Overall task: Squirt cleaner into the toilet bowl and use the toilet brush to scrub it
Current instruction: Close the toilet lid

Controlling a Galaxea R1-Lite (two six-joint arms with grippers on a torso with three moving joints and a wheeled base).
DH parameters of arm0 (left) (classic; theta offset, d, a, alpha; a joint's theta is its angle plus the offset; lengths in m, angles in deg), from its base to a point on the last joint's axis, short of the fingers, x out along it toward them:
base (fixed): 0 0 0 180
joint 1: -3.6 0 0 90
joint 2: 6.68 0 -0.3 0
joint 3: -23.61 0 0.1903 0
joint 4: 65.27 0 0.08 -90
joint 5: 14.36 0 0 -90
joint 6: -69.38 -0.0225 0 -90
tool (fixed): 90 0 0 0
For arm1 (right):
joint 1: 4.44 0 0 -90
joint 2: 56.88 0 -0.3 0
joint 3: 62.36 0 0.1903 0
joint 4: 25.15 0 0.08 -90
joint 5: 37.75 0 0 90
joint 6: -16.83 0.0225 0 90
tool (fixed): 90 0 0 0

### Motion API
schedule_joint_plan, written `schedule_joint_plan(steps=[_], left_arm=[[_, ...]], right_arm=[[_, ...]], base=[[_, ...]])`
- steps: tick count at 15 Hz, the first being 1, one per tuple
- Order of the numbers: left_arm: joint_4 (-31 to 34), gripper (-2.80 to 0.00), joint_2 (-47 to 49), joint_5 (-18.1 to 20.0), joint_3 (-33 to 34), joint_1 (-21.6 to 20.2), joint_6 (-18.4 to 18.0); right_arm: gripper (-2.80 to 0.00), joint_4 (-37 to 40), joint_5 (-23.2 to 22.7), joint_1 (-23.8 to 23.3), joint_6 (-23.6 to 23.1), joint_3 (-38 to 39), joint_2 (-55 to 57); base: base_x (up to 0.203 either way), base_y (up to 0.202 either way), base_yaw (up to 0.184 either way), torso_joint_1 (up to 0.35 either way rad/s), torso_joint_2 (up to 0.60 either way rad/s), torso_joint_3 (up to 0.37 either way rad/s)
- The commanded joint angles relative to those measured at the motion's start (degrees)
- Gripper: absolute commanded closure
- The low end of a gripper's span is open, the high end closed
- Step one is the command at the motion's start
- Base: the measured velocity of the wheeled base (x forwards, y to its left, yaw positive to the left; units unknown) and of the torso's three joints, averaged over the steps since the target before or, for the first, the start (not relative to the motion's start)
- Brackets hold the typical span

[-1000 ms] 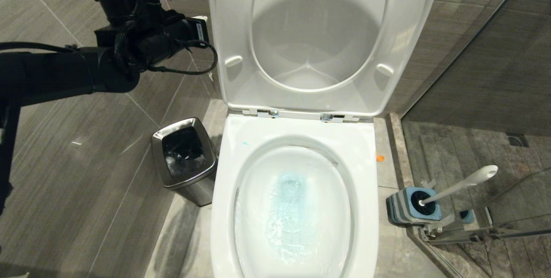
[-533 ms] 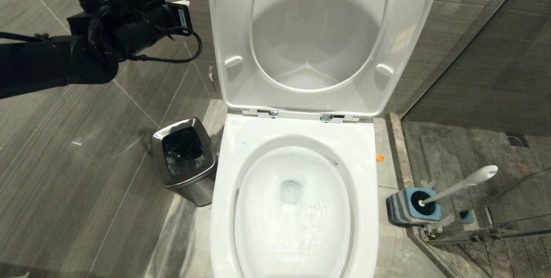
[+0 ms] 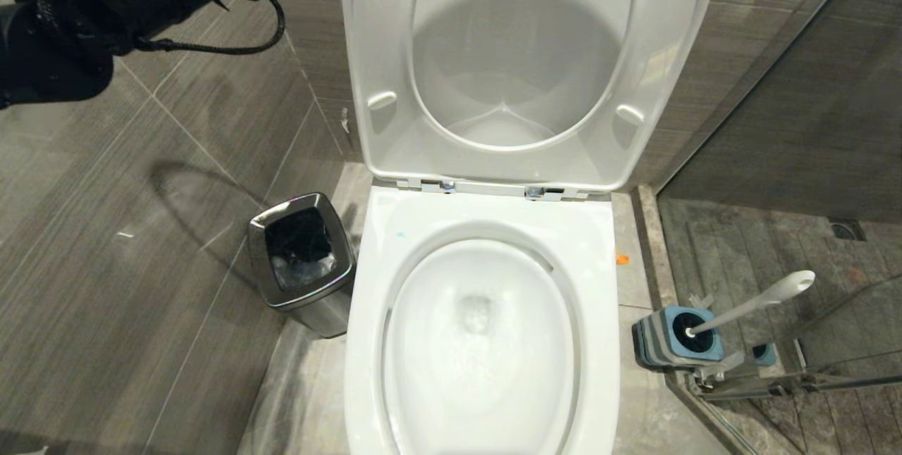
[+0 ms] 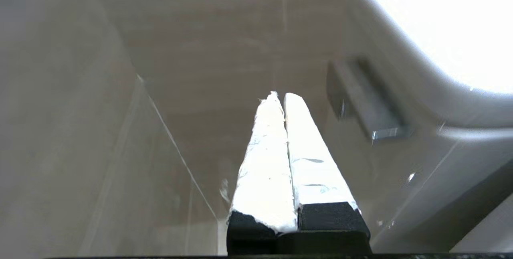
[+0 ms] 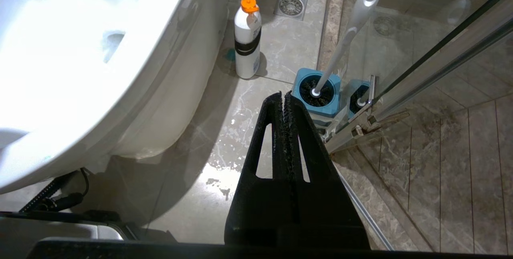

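My left gripper (image 4: 284, 95) is clenched on nothing, its white-taped fingers pressed together, raised at about ten o'clock from the toilet bowl (image 3: 479, 229) and well clear of it beside the upright seat and lid (image 3: 521, 67), so the basin lies open to view. My right gripper (image 5: 283, 98) is likewise clamped empty, hanging well above the floor at the bowl's three o'clock side, pointed toward the brush corner. The water in the bowl looks almost clear; of the cleaner I can make out only a small teal spot (image 3: 401, 235) on the rim at roughly eleven o'clock. The toilet brush (image 3: 757, 300) sits head-down in its blue holder (image 3: 676, 339) at four o'clock from the bowl, handle leaning away toward the glass shower door (image 5: 433, 70), which keeps the bristles draining and the grip reachable. A white bottle with an orange cap (image 5: 247, 38) stands on the floor beside the bowl's pedestal. A steel bin (image 3: 301, 258) stands just beside the bowl at nine o'clock. I judge the scrubbing done.
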Motion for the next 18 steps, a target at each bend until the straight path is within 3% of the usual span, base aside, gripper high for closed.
schedule_joint_plan(steps=[1, 6, 12, 18], left_arm=[[0.0, 0.0, -5.0, 0.1, 0.0, -0.9, 0.0], [5.9, 0.0, -14.0, 0.0, 0.0, -1.2, 0.4], [22.5, 0.0, -26.7, -0.2, 1.3, -1.1, 1.9], [30.5, 0.0, -36.1, -3.2, 8.0, -1.0, 1.5]], right_arm=[[0.0, 0.0, 0.0, 0.0, -0.1, 0.0, 0.0], [0.0, 0.0, 0.0, 0.0, -0.1, 0.1, 0.0], [0.0, 0.0, 0.0, 0.0, -0.1, 0.1, 0.0], [0.0, 0.0, 0.0, 0.0, -0.1, 0.0, 0.0]], base=[[0.0, 0.0, 0.0, 0.0, 0.0, 0.0], [0.0, 0.0, 0.0, 0.0, 0.0, 0.0], [0.0, 0.0, 0.0, 0.0, 0.0, 0.0], [0.0, 0.0, 0.0, 0.0, 0.0, 0.0]])
